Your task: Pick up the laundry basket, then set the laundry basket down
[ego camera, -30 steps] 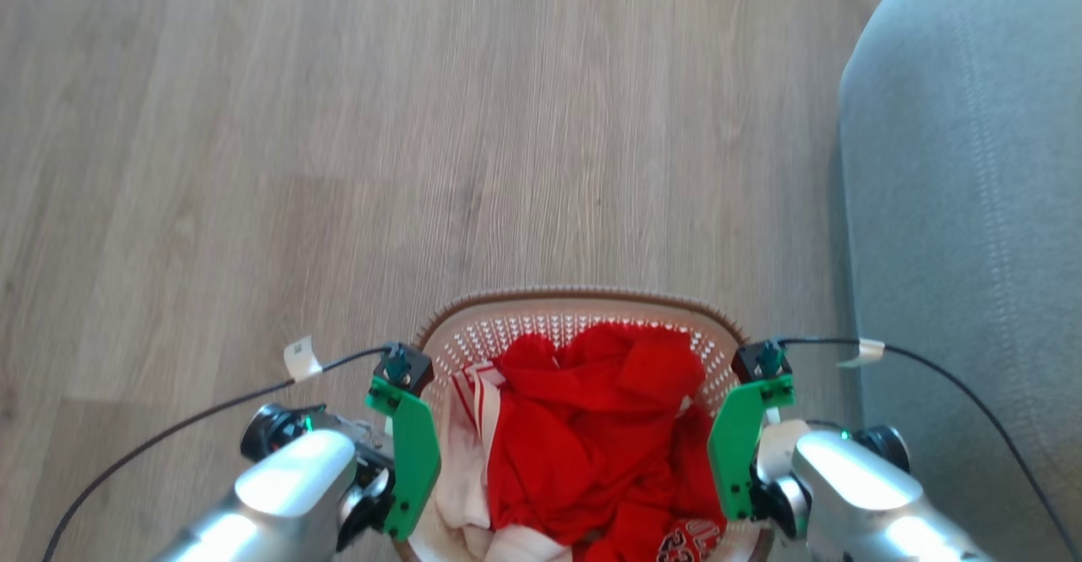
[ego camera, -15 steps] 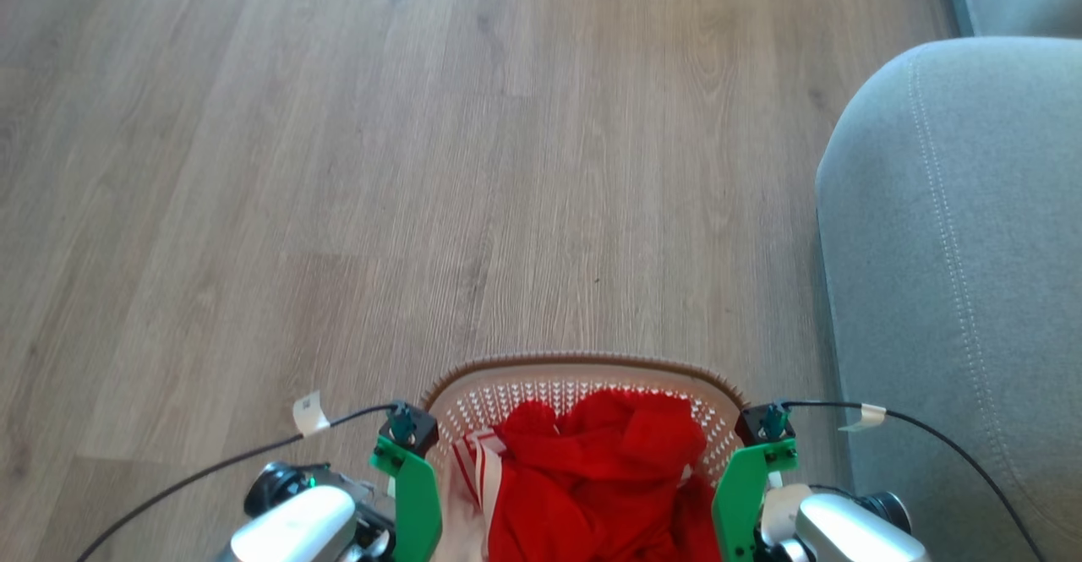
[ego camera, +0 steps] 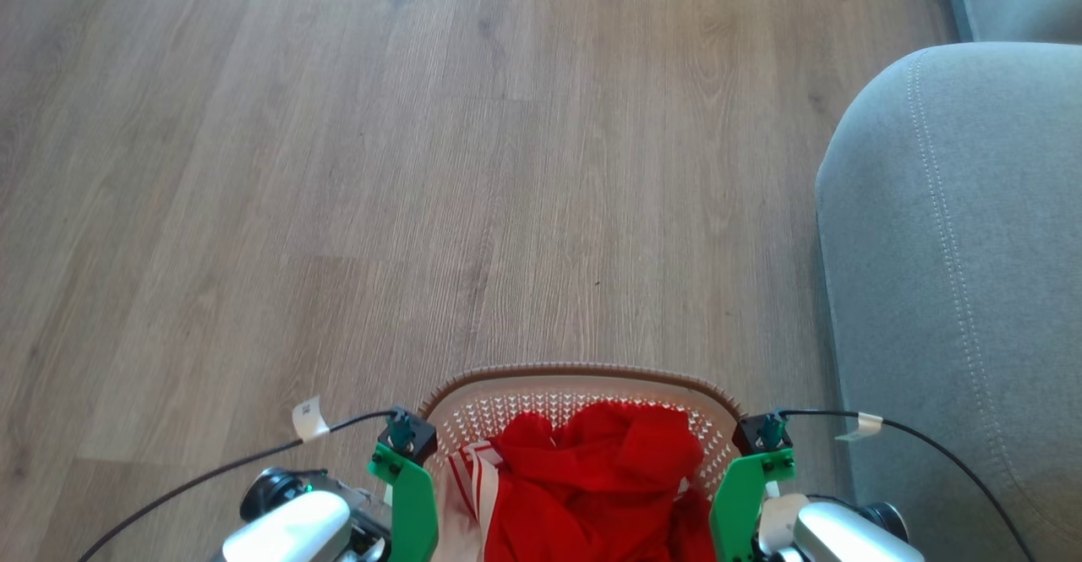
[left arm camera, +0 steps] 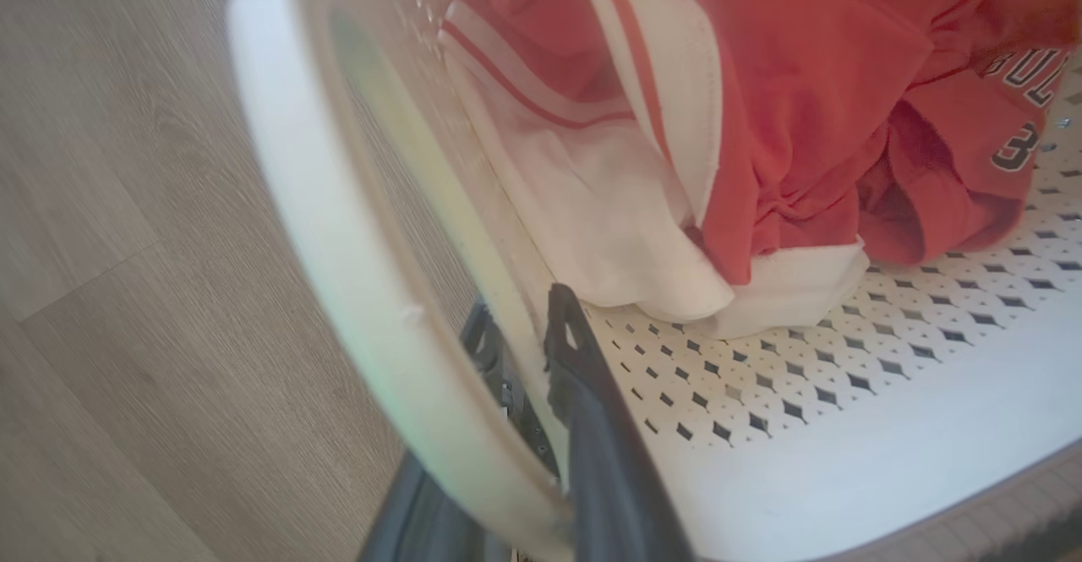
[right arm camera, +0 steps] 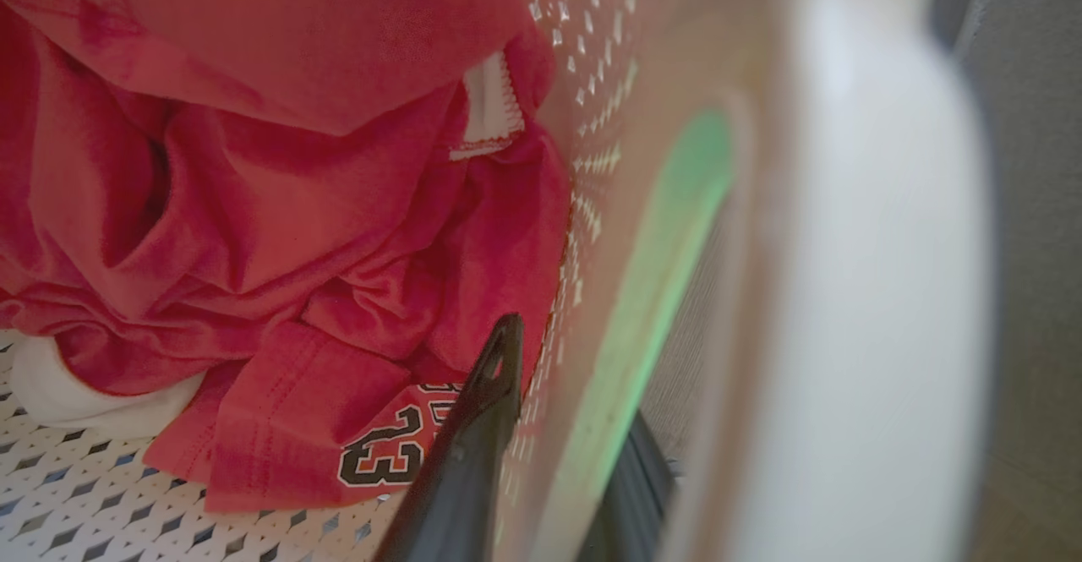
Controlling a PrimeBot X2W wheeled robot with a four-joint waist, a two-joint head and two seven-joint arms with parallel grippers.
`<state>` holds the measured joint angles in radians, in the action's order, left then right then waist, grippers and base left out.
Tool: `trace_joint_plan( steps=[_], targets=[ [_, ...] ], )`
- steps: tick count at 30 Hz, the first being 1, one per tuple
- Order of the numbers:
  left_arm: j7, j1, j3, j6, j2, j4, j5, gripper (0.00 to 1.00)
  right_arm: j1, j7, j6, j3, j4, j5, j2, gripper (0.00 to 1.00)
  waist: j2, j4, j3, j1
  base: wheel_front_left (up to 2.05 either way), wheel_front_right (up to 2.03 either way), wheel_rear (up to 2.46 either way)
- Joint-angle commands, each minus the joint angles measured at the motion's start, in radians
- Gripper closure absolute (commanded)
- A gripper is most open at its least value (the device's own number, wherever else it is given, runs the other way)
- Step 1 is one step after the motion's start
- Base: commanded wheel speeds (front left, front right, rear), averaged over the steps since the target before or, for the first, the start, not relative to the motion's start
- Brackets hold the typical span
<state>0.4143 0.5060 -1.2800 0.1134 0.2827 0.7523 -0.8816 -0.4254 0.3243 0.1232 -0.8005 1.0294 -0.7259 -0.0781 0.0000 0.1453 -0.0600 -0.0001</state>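
Left gripper (left arm camera: 520,313) first, and we see it pinching the laundry basket (ego camera: 499,414) by its side wall: one dark finger sits inside against the perforated plastic, the other outside beneath the left handle (left arm camera: 338,232), with the wall caught between them. Over to the right gripper (right arm camera: 571,376) and it's the mirror picture: one finger inside beside the laundry, its partner outside under the blurred right handle (right arm camera: 879,249), closed on that wall as well. So we have the basket clamped from both sides, sitting between the two arms right in front of the robot; whether its bottom touches the floor we cannot tell. Green plates (ego camera: 410,503) on the wrists hug the basket's left and right sides, and thin black cables (ego camera: 211,469) trail off them. Inside, red clothes (ego camera: 592,482) are heaped in the middle, a white garment (left arm camera: 609,232) with red stripes is pressed toward the left wall, and a red piece with dark numerals (right arm camera: 380,456) lies low by the right wall. Beyond the heap we reach the far wall with its holes and the brown woven-look rim (ego camera: 583,369) curving across. Past that, the pale wooden floor (ego camera: 338,165) stretches away, and off to the right a grey sofa (ego camera: 955,249) stands near the basket's right side.
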Motion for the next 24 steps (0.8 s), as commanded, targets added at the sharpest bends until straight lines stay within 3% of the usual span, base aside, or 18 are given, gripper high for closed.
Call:
trace_joint_plan(
  steps=[1,24],
  targets=[
    [0.005,0.018,0.000,0.017,-0.006,-0.050,0.021,1.00,-0.038,-0.011,0.008,-0.011,-0.050,0.021,0.028,1.00,0.0000,0.000,-0.001,0.0001,0.00,0.00,0.00],
    [0.003,0.022,0.000,0.017,-0.012,-0.042,0.010,1.00,-0.021,0.007,0.008,0.019,-0.073,0.047,0.028,1.00,0.0000,-0.003,0.012,0.0001,0.00,0.00,0.00]
  ],
)
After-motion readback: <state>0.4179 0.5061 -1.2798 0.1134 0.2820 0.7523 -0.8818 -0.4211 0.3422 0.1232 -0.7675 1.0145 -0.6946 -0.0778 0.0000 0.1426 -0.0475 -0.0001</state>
